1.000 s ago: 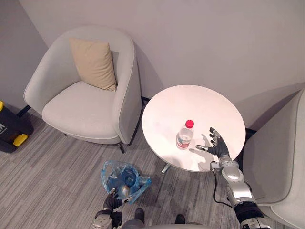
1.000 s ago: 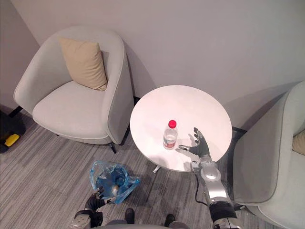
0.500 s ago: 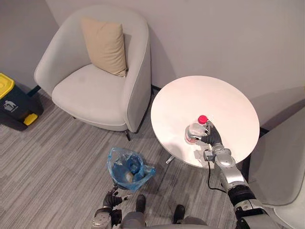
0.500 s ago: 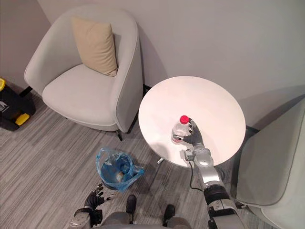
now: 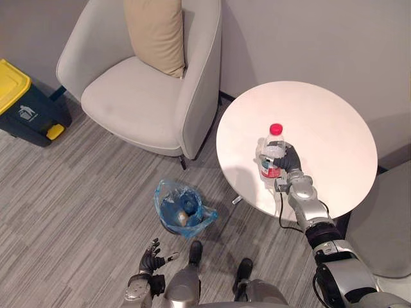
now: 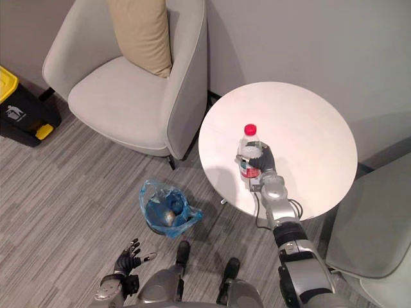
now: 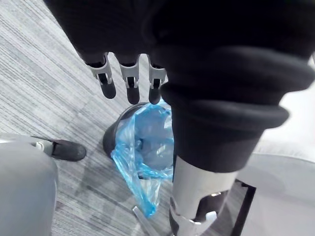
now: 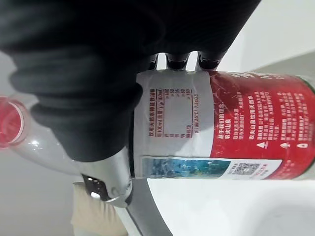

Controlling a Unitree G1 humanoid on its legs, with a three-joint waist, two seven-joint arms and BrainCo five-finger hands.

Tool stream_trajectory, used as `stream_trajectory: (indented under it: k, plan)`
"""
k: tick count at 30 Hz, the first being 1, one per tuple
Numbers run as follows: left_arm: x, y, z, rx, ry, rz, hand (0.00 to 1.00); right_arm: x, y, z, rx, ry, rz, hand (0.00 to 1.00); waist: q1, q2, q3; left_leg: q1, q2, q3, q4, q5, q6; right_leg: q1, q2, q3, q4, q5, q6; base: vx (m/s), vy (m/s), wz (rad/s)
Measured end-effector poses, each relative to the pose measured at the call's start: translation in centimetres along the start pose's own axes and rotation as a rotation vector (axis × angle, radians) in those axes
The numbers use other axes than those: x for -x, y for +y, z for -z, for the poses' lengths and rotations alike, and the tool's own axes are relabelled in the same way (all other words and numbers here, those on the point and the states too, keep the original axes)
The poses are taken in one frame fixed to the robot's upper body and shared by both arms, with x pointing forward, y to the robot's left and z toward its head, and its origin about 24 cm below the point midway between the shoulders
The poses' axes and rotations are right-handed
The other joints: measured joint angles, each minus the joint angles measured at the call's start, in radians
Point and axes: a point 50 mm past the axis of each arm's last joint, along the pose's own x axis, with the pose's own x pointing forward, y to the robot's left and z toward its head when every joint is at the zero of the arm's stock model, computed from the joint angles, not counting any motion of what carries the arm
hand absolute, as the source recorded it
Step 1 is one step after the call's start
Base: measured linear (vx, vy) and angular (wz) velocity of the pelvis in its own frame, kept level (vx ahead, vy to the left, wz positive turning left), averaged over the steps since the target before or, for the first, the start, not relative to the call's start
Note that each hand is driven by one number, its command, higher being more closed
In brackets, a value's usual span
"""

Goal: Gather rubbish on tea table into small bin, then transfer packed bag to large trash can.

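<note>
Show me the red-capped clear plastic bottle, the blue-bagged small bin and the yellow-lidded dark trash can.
Red-capped clear plastic bottle point(image 5: 272, 146): left eye view, clear shoulder below the cap.
Blue-bagged small bin point(image 5: 160, 200): left eye view, bag's rim.
Yellow-lidded dark trash can point(image 5: 11, 83): left eye view, yellow lid.

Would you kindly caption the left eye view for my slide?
Right hand grips the bottle at the round table; bagged bin stands nearby.
</note>
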Motion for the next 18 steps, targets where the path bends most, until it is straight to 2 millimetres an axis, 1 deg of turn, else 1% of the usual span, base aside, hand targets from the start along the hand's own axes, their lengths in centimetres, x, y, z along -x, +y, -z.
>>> stream_trajectory:
  k: [2,6,9,11,15,18]
  plan:
    - [0.0,0.0,0.0,0.008,0.0,0.0,0.0,0.0,0.2,0.0,-0.012,0.001,-0.003,1.0,0.003,0.0,0.002,-0.01,0.0,0.001,0.0,0.002,0.0,-0.014,-0.001,0.001,0.006,0.0,0.0,0.0,0.0,0.0]
    - [0.0,-0.4,0.0,0.016,0.0,0.005,0.0,0.2,0.2,-0.3,-0.015,-0.019,-0.002,1.0,-0.001,0.002,0.008,-0.007,-0.002,0.006,0.001,0.002,0.0,-0.019,-0.006,0.013,0.016,0.0,0.0,0.0,0.023,-0.06]
    - [-0.1,-0.7,-0.4,0.023,-0.019,0.012,0.0,1.4,0.2,-1.7,-0.032,-0.114,-0.011,1.0,-0.001,0.002,0.008,-0.002,-0.002,0.014,0.001,0.002,0.0,-0.019,-0.007,0.023,0.018,0.0,0.001,-0.01,0.019,-0.08]
    - [-0.1,-0.7,-0.8,0.024,-0.037,0.015,0.0,2.6,0.2,-2.5,-0.019,-0.184,-0.017,1.0,-0.003,0.002,0.008,0.006,0.0,0.018,0.0,0.002,0.0,-0.018,-0.006,0.03,0.023,-0.001,0.001,-0.02,0.012,-0.09]
    - [-0.1,-0.7,-0.8,0.024,-0.036,0.016,0.0,4.6,0.5,-2.7,-0.022,-0.235,-0.029,1.0,-0.009,0.001,0.007,0.025,0.001,0.037,-0.001,0.001,0.0,-0.014,-0.007,0.053,0.033,-0.002,0.003,-0.02,0.013,-0.15]
    - [-0.1,-0.8,-0.8,0.015,-0.033,0.018,0.0,6.1,0.7,-2.1,-0.03,-0.233,-0.033,1.0,-0.03,0.001,-0.001,0.034,0.002,0.042,-0.001,0.001,0.0,-0.005,-0.006,0.055,0.034,-0.002,0.004,-0.03,0.008,-0.02]
